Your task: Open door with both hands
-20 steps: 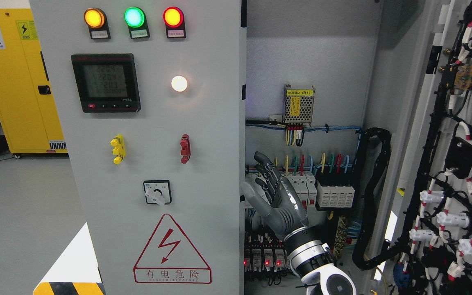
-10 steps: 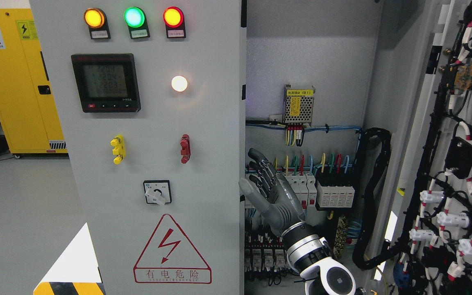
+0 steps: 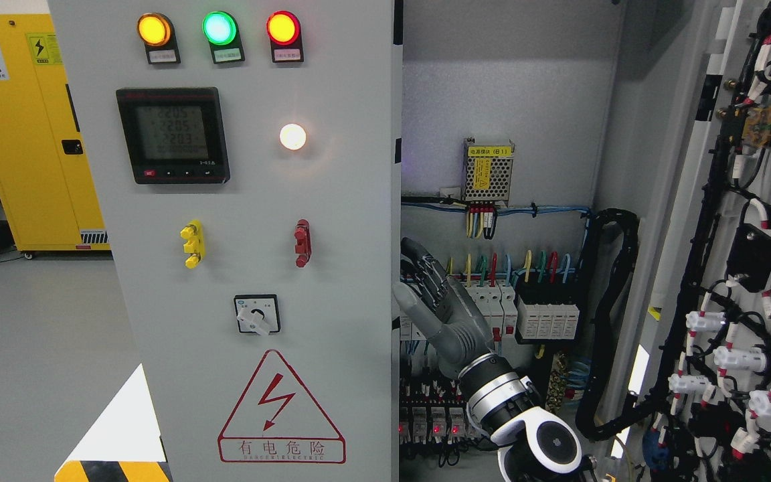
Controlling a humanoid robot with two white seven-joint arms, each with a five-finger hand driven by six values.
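The right hand [image 3: 440, 309], fingers spread, stands in the open cabinet just beside the edge of the left door [image 3: 332, 281]. Behind it, breakers [image 3: 518, 314] and wires [image 3: 526, 266] crowd the back wall. To its right a black cable loop [image 3: 616, 321] narrows the room before the open right door [image 3: 747, 268].

Warning triangle [image 3: 281, 407] on the door [image 3: 332, 221] reads 有电危险; meter [image 3: 173, 134] shows perhaps 2203.
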